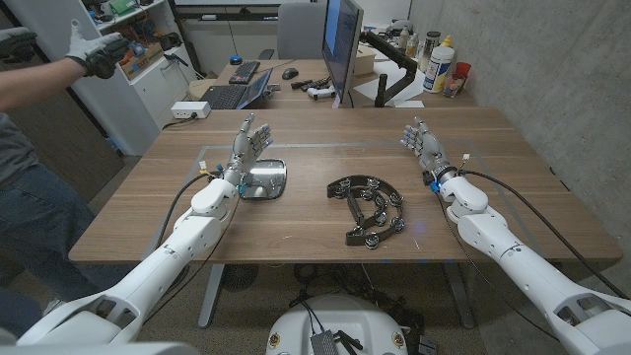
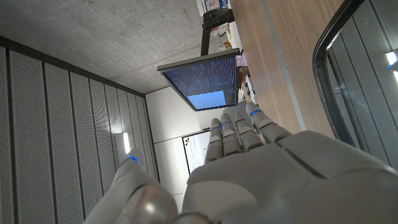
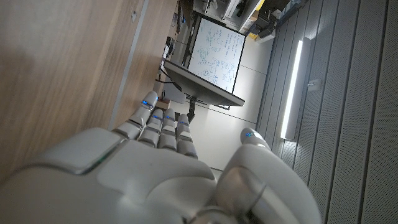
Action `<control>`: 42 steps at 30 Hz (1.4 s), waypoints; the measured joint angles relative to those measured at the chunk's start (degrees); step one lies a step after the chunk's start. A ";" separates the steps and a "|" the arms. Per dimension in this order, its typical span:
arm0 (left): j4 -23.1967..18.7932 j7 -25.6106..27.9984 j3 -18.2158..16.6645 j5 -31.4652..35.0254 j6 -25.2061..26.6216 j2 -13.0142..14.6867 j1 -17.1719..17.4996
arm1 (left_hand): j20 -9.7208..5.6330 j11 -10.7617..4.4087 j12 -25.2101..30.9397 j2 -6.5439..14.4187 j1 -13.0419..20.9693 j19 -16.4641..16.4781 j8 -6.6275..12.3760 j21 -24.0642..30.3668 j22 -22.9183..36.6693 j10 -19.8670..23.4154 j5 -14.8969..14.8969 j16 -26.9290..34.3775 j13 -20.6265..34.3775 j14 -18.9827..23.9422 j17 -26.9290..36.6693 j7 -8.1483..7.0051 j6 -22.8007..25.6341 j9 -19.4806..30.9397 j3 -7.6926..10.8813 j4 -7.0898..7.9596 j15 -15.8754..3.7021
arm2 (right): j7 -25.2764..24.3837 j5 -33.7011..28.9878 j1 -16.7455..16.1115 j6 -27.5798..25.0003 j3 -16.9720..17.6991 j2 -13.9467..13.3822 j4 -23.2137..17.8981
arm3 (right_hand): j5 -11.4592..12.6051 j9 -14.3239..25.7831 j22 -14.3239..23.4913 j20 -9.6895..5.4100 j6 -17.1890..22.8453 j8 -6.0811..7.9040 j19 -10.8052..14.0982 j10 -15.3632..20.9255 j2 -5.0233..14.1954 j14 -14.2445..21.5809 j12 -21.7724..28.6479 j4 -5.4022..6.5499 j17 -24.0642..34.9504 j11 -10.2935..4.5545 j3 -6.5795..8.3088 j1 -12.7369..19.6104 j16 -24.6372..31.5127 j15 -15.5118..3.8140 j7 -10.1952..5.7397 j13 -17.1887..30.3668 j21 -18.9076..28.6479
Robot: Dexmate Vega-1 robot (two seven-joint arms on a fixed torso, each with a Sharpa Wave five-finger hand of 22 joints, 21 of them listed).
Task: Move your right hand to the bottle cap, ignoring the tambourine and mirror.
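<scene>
Where wood lies smooth, crescent tambourine (image 1: 368,208) rests.

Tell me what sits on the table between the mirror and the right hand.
In the head view, the black tambourine lies on the wooden table between the mirror and the right hand; bare wood separates it from each.
</scene>
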 measured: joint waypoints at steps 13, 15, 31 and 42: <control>-1.33 1.25 -0.23 0.38 0.81 0.65 0.80 | 0.09 -0.31 0.00 0.01 0.00 0.08 0.00 -0.03 -0.01 0.30 0.44 0.00 -0.01 0.19 -0.01 -0.01 0.61 -0.01 -0.19 -0.18 0.19 | -0.12 0.04 0.07 -0.35 -0.10 0.17 -0.34 | 0.00 -0.01 -0.01 -0.32 0.40 0.00 0.32 0.48 0.00 0.31 0.00 0.00 -0.01 -0.30 0.00 0.00 0.00 -0.31 -0.40 0.08 0.00; -1.61 1.39 -0.23 0.41 0.92 0.73 0.98 | 0.09 -0.31 0.00 0.01 0.00 0.08 0.00 -0.23 -0.01 0.30 0.44 0.00 -0.01 0.19 -0.01 -0.01 0.61 -0.01 -0.19 -0.18 0.19 | -0.10 0.04 0.08 -0.31 -0.13 0.22 -0.34 | 0.00 -0.01 -0.01 -0.32 0.40 0.00 0.31 0.48 0.00 0.31 0.00 0.00 -0.01 -0.30 0.00 0.00 0.00 -0.31 -0.40 0.08 0.00; -3.65 2.27 -0.40 0.61 1.59 1.44 1.86 | 0.09 -0.22 0.00 0.01 0.00 0.08 0.00 -0.67 -0.01 0.38 0.44 -0.01 -0.02 0.18 -0.02 -0.01 0.61 -0.02 -0.42 -0.41 0.19 | -0.31 -0.46 -1.13 -0.25 -0.30 -0.86 -2.72 | 0.45 -0.01 -0.01 -0.10 0.70 0.00 0.52 0.79 0.30 0.91 0.00 0.00 -0.01 -0.62 0.00 0.30 0.00 -0.31 -0.71 0.08 -0.34; -5.23 2.86 -0.57 0.76 2.29 2.09 2.63 | 0.09 0.01 0.00 0.25 0.24 0.07 0.00 -0.67 -0.02 0.61 0.90 -0.01 -0.02 0.18 -0.02 -0.01 0.60 -0.02 -0.66 -0.64 0.19 | -0.68 -1.00 -2.89 -2.13 -0.28 -3.09 -6.26 | 0.45 -0.02 -0.02 -0.11 0.69 0.00 1.55 1.40 0.30 1.47 0.00 -0.17 -0.02 -0.62 -0.17 0.30 0.00 -0.43 -0.71 0.07 -0.79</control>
